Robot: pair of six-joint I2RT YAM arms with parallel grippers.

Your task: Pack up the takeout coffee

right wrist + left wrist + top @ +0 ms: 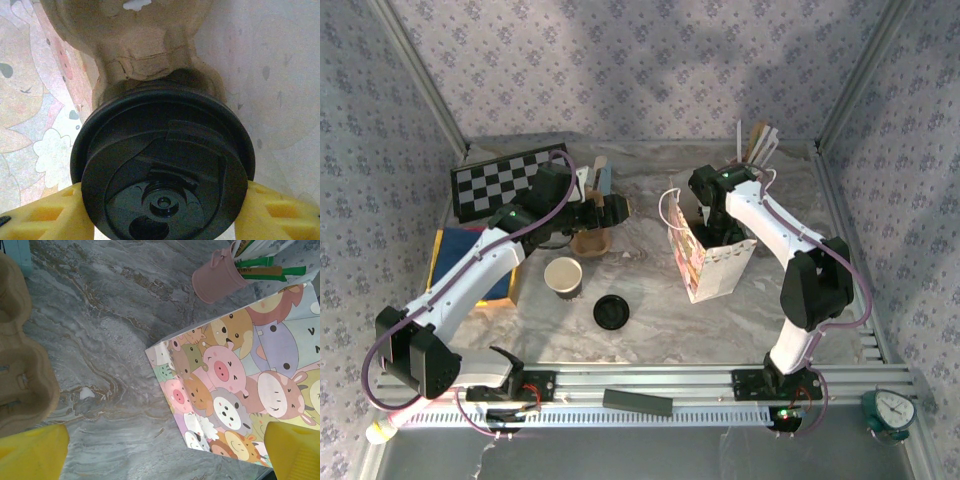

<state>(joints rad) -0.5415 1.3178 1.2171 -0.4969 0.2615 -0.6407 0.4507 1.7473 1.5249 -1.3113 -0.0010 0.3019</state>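
Observation:
The takeout coffee (162, 170) faces the right wrist camera with its round black lid, and my right gripper (162, 215) is shut on it, one yellow finger (45, 215) on each side of the rim. Around it are the paper walls of the cartoon-animal gift bag (710, 262), and a brown pulp cup holder (135, 45) lies just beyond the cup. From above, my right gripper (702, 208) reaches down into the bag's open top. My left gripper (610, 212) hangs open over the marble table left of the bag, nothing between its fingers (30, 452).
A lidless cup (563, 276) and a loose flat black lid (611, 311) sit front centre. A brown pulp carrier (590, 240) lies under the left arm. A checkerboard (505, 180) and a blue-yellow book (470, 260) are at the left, a pink bucket (217, 275) behind the bag.

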